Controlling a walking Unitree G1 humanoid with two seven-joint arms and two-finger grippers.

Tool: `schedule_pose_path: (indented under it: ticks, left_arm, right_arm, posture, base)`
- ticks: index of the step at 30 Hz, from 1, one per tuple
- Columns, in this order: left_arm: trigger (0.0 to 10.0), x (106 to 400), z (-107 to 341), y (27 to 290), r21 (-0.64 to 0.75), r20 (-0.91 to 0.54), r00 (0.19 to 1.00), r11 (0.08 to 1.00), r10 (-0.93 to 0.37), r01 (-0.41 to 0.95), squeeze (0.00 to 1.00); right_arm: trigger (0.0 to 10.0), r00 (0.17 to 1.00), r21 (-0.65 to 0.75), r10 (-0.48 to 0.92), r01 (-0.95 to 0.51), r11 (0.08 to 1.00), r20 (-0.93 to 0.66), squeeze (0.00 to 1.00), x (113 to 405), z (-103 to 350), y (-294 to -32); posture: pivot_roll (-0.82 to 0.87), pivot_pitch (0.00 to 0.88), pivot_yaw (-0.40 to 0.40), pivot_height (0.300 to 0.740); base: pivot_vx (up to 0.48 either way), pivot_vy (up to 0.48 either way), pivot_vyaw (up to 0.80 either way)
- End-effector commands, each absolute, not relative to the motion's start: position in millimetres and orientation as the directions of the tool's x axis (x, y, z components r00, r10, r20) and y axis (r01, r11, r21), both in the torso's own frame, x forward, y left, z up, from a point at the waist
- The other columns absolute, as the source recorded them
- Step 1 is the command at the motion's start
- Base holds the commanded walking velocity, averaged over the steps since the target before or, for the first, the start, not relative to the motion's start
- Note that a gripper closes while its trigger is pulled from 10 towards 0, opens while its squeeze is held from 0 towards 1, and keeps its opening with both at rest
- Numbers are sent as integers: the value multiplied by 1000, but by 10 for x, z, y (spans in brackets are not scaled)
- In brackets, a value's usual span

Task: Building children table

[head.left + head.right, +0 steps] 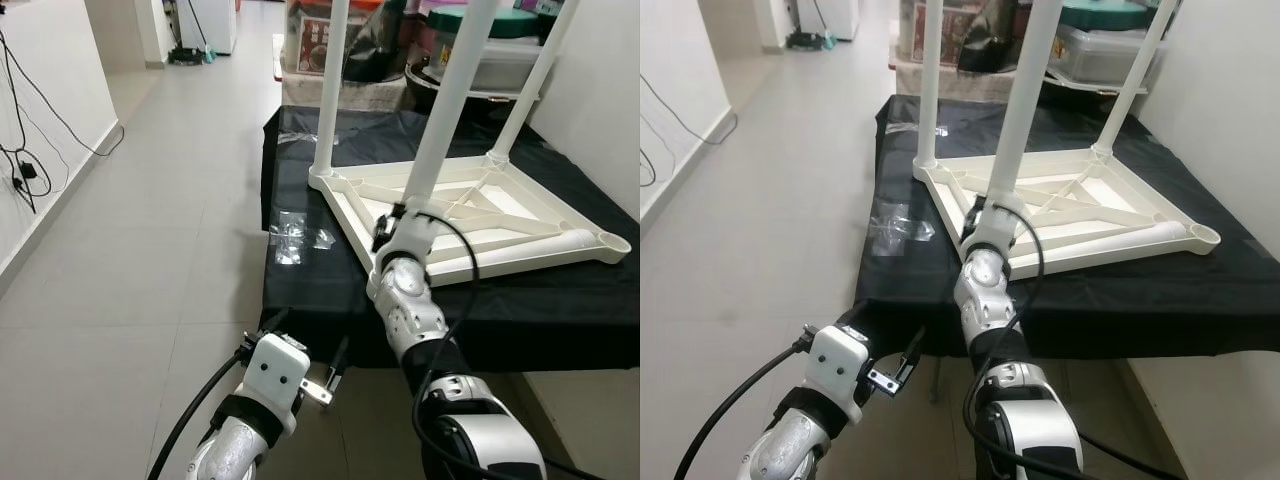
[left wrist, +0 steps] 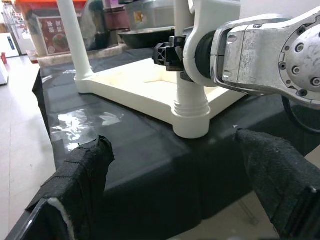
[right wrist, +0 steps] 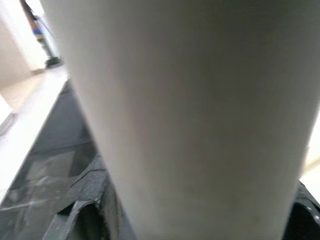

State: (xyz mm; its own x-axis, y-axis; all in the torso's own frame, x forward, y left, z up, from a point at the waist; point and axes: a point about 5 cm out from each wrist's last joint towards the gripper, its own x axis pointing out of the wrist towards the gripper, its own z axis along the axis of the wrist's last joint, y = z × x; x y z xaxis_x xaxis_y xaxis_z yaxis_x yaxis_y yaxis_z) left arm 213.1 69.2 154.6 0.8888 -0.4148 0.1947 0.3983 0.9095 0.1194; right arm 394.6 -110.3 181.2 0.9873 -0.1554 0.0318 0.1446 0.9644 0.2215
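Even indoor daylight brightens your head views, where the pale grey tiled floor (image 1: 150,220) stays sharp and the matte black cloth-covered tabletop (image 1: 560,310) swallows detail. You see soft glare on the crumpled clear plastic wrappers (image 1: 295,238). In your right wrist view, the white cylindrical plastic table leg (image 3: 190,115) looms close, blurred and shaded. Your left wrist view is crisp, with its black padded fingers (image 2: 75,185) blurred in the foreground.

Both eye views look forward and down from the head onto the black-draped surface (image 1: 300,285) and share the upturned white table frame (image 1: 470,215). The left wrist view sits low at the surface's edge, facing the near leg (image 2: 187,102) between its own fingers (image 2: 75,185). The right wrist view is pressed close against what seems that same leg (image 3: 190,115).
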Motion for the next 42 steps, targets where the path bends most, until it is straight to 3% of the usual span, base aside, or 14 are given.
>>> schedule_pose_path:
  ticks: [1,2,10,13,15,20,26,27,28,30,31,34,39,42]
  left_arm:
    - [10000,2120,1542,706,124,193,889,909,-415,397,0]
    - [10000,2120,1541,707,125,193,889,909,-416,398,0]
    - [10000,2115,1570,730,128,198,887,908,-417,399,0]
    - [10000,2109,1591,763,133,202,889,910,-412,392,0]
    - [10000,2109,1591,763,133,202,889,910,-412,392,0]
    - [10000,2099,1597,796,137,200,899,920,-388,367,0]
    - [10000,2100,1557,827,135,184,912,929,-366,345,0]
    - [10000,2100,1534,844,132,174,919,933,-353,334,0]
    - [10000,2098,1516,859,129,165,925,937,-343,325,0]
    - [10000,2097,1506,869,127,160,928,939,-337,319,0]
    - [10000,2098,1498,876,122,155,931,942,-331,314,0]
    - [10000,2103,1486,887,116,148,935,945,-321,306,0]
    - [10000,2102,1482,885,115,148,936,945,-321,306,0]
    - [10000,2104,1474,883,115,146,937,946,-319,304,0]
  right_arm:
    - [10000,991,226,-120,106,968,53,220,3962,1851,-1075]
    - [10000,992,231,-92,70,970,88,0,3975,1917,-1077]
    - [10000,945,145,265,-294,945,191,0,4032,2155,-1180]
    - [10000,826,95,546,-560,823,142,0,3992,2159,-1178]
    - [10000,826,95,546,-560,823,142,0,3992,2159,-1178]
    - [10000,510,-1,860,-860,510,-7,0,3831,1996,-1028]
    - [10000,408,-43,904,-913,405,-126,0,3775,1834,-872]
    - [10000,422,-50,897,-907,419,-134,0,3783,1815,-835]
    - [2706,492,-78,862,-871,485,-126,0,3824,1830,-823]
    - [2706,541,-96,833,-841,533,-116,0,3854,1845,-819]
    - [0,679,-101,731,-734,671,-75,0,3942,1907,-862]
    - [0,897,-13,441,-441,897,-22,0,4092,2007,-1075]
    - [0,949,-4,314,-314,949,1,0,4121,2031,-1205]
    - [0,999,27,9,-10,1000,35,0,4123,2019,-1495]
  posture:
    - [113,120,-90,740]
    - [112,121,-92,740]
    - [112,120,-92,740]
    - [116,121,-93,740]
    - [116,121,-93,740]
    - [127,123,-95,740]
    - [132,126,-97,740]
    - [133,126,-97,740]
    - [131,126,-97,740]
    - [130,126,-96,740]
    - [129,126,-96,740]
    - [123,123,-96,740]
    - [121,123,-93,740]
    - [119,121,-96,740]
  base:
    - [0,0,0]
    - [0,0,0]
    - [0,0,0]
    - [0,0,0]
    - [0,0,0]
    - [0,0,0]
    - [0,0,0]
    - [0,0,0]
    - [0,0,0]
    - [0,0,0]
    - [0,0,0]
    - [0,0,0]
    - [0,0,0]
    - [0,0,0]
